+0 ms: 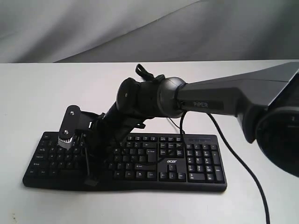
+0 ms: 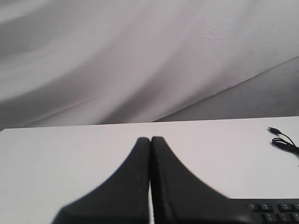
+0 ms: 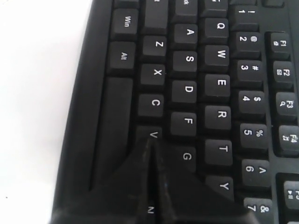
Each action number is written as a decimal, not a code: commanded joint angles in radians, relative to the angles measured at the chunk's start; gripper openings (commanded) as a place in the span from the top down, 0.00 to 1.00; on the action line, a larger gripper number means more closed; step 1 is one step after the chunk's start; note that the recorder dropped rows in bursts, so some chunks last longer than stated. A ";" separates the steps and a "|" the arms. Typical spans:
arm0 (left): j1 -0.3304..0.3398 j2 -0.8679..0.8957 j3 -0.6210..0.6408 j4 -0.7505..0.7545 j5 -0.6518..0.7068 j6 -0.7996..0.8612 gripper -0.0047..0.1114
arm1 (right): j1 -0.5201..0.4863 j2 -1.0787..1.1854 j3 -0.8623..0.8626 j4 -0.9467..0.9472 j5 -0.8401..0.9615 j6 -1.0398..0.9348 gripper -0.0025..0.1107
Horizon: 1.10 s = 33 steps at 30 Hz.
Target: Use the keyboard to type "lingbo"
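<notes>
The black keyboard [image 1: 187, 163] with the white acer logo lies across the white table. My right arm reaches over it to its left half. The right gripper [image 1: 90, 179] points down at the lower letter rows, fingers shut with nothing between them. In the right wrist view the keyboard [image 3: 187, 60] covers the middle and right of the frame, and the shut right gripper [image 3: 150, 142] has its tips at the V key's edge, covering the spot between V and N. The left gripper [image 2: 150, 138] is shut and empty above bare table, with a corner of the keyboard [image 2: 275, 211] beside it. The exterior view does not show the left gripper.
A thin black USB cable [image 2: 282, 141] lies coiled on the table behind the keyboard. The right arm's own black cable [image 1: 233, 156] hangs over the number pad side. The white table [image 1: 37, 93] ends at a grey draped backdrop [image 1: 93, 28].
</notes>
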 commanded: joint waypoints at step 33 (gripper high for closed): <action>-0.007 -0.005 0.005 0.000 -0.009 -0.002 0.96 | -0.134 -0.147 0.191 0.020 -0.080 -0.003 0.98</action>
